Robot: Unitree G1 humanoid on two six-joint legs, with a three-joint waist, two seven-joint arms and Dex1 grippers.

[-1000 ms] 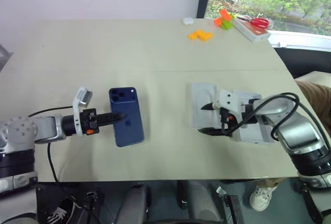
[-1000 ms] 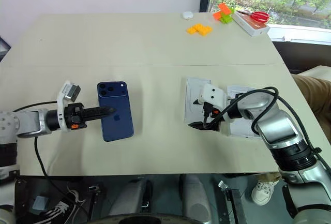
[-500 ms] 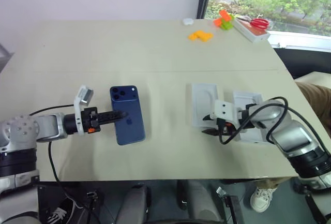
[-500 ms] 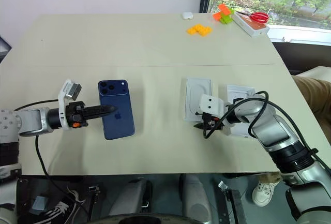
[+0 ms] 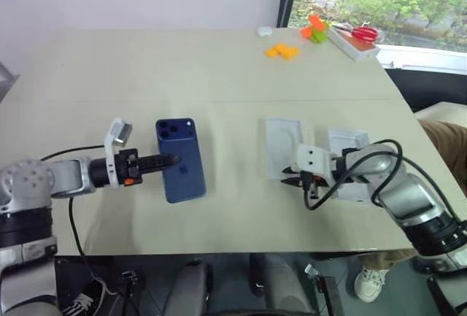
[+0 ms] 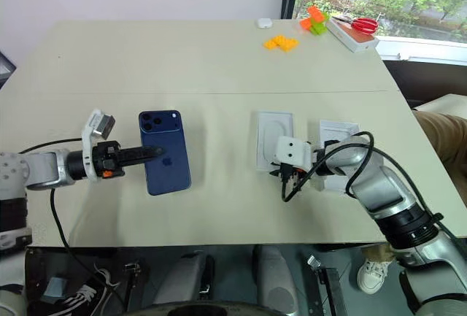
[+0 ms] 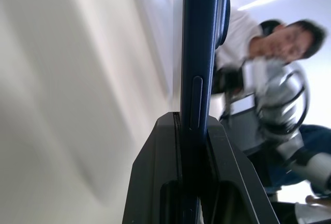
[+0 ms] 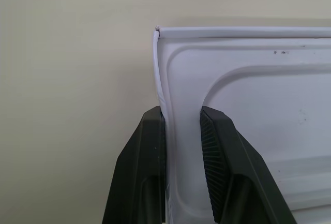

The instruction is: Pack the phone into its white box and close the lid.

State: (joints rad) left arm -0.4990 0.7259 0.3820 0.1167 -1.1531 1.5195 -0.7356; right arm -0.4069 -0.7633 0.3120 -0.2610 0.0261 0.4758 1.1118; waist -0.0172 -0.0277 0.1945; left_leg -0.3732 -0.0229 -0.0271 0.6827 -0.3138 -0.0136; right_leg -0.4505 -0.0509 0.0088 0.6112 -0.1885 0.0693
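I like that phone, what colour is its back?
Dark navy blue, glossy. The phone shows best in the right eye view.

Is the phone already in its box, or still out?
Out. The left gripper holds the phone by its edge, clear of the box on the table's other side.
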